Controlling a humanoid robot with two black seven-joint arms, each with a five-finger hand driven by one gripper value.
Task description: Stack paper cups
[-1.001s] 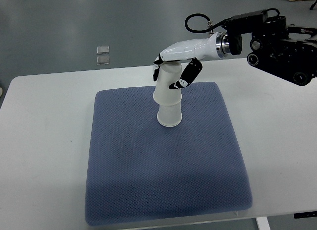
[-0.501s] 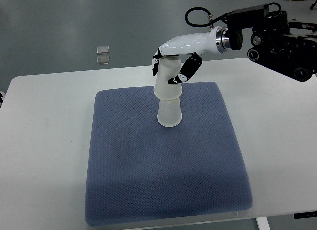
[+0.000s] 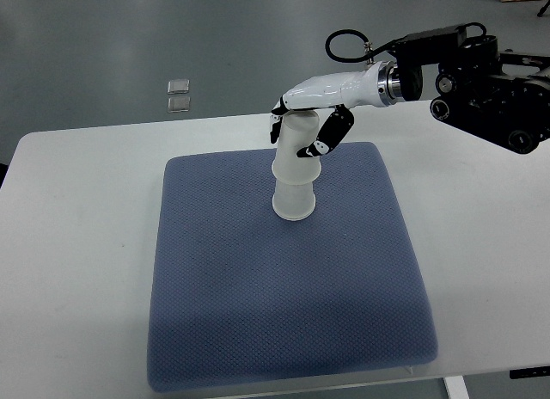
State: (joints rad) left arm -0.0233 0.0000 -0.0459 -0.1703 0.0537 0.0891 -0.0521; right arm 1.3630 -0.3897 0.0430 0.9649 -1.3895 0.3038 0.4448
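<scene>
Near the far edge of the blue pad (image 3: 258, 313), in the top view, 2 white paper cups stand mouth-down, one over the other. The lower cup (image 3: 295, 202) rests on the pad, roughly midway between its left and right edges. The upper cup (image 3: 294, 151) sits over it, tilted a little, with its flat base uppermost. The right hand (image 3: 311, 115) comes in from the right edge of the picture on a white forearm joined to a black arm (image 3: 490, 89), and it holds the upper cup near its top: the palm lies above the cup's base, black-tipped fingers (image 3: 326, 135) curl down its right side, and another fingertip shows at its left side. The pad lies on a white table (image 3: 77, 244), filling most of the middle and reaching close to the near edge. Beyond the table's far edge, on the grey floor, lie 2 small clear squares (image 3: 179, 95), one just behind the other.
</scene>
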